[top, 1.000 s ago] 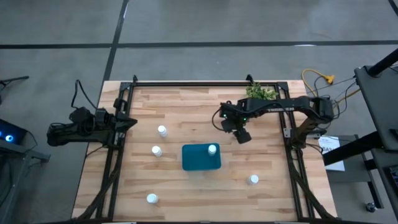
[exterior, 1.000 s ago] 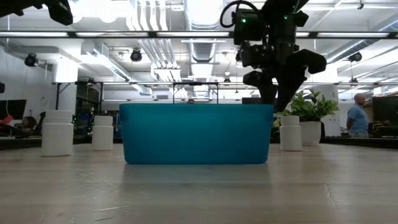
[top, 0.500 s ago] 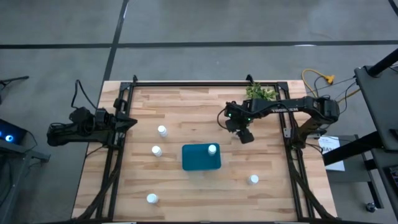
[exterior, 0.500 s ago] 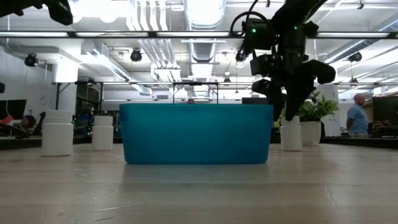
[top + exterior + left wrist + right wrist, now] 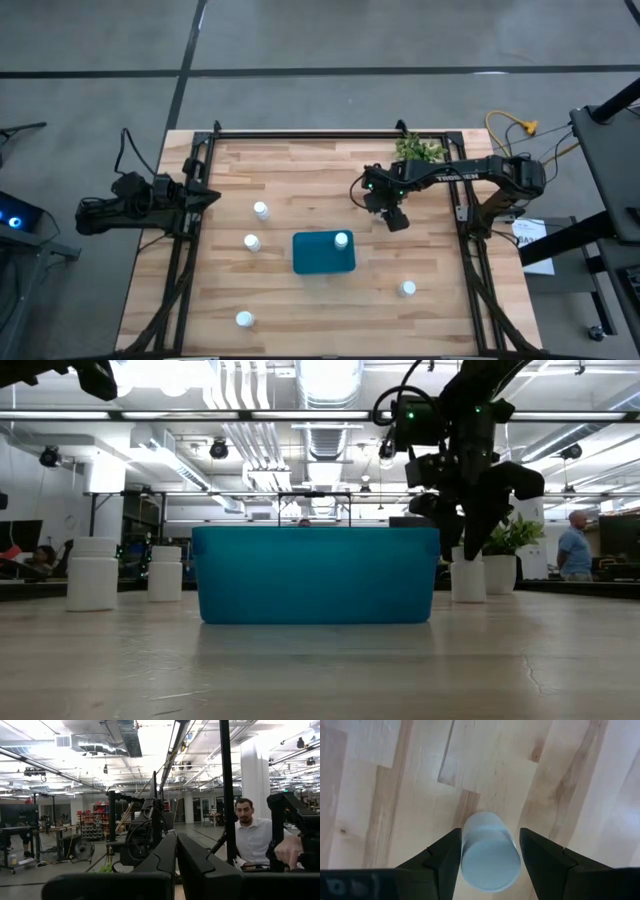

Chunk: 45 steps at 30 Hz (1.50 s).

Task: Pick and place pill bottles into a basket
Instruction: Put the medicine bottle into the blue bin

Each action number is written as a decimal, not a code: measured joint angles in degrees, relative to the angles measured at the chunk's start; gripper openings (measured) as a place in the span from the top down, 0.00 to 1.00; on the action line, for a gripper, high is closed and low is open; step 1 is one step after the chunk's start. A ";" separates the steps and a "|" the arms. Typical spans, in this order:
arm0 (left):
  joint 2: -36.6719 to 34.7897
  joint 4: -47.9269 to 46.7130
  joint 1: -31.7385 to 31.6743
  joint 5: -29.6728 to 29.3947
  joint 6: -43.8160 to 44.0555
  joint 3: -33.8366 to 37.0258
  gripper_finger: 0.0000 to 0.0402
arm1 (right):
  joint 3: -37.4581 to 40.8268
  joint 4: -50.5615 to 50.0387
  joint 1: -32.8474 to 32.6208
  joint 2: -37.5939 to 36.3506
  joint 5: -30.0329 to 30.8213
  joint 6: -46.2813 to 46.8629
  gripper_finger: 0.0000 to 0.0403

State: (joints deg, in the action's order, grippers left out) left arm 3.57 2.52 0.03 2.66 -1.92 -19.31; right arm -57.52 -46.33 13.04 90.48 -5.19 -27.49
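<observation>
The teal basket (image 5: pixel 318 258) stands mid-table with one white pill bottle (image 5: pixel 341 240) inside. Two bottles (image 5: pixel 261 210) (image 5: pixel 252 242) stand left of it, another (image 5: pixel 244 319) near the front left and one (image 5: pixel 407 288) more at the front right. My right gripper (image 5: pixel 396 221) is open, pointing down over another bottle (image 5: pixel 490 862) (image 5: pixel 467 580), which stands upright on the table right of the basket. Its fingers (image 5: pixel 447 857) stand on either side of the bottle's top. My left gripper (image 5: pixel 212 197) is shut and waits at the table's left edge.
A small green plant (image 5: pixel 420 148) in a white pot (image 5: pixel 497 573) stands at the far right, just behind my right gripper. Black frame rails (image 5: pixel 330 134) run along the far, left and right sides. Bare wood lies in front of the basket. People show in the room beyond.
My right gripper has gone a little toward the table's right edge and down, coming over the bottle right of the basket. Most of this happened in the first half second. The bottles and the basket have stayed where they were.
</observation>
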 joint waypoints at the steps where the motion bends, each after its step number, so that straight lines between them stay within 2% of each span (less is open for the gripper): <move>1: 0.00 0.00 0.00 0.02 -0.02 0.00 1.00 | 0.02 -0.06 0.00 0.00 0.00 0.00 0.52; 10: 0.00 0.00 0.00 0.01 -0.01 0.00 1.00 | 0.43 -0.94 0.00 0.00 0.02 0.38 0.53; 16: 0.00 0.00 -0.01 0.01 -0.02 0.00 1.00 | 0.42 -1.33 0.00 0.00 0.02 0.52 0.63; 25: 0.00 0.00 -0.01 0.00 -0.02 0.00 1.00 | 0.04 -2.11 0.00 0.01 0.25 0.78 0.63; 36: 0.00 0.00 0.00 0.00 -0.01 0.00 1.00 | -7.95 -7.49 -1.05 0.02 0.15 1.87 0.63; 45: 0.00 0.00 -0.01 0.00 -0.01 0.00 1.00 | -15.50 -10.42 -7.91 0.02 0.04 3.56 0.63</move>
State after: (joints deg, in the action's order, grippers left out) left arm 3.57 2.52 0.02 2.66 -1.93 -19.31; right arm -73.01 -56.75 5.13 90.50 -5.15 -23.92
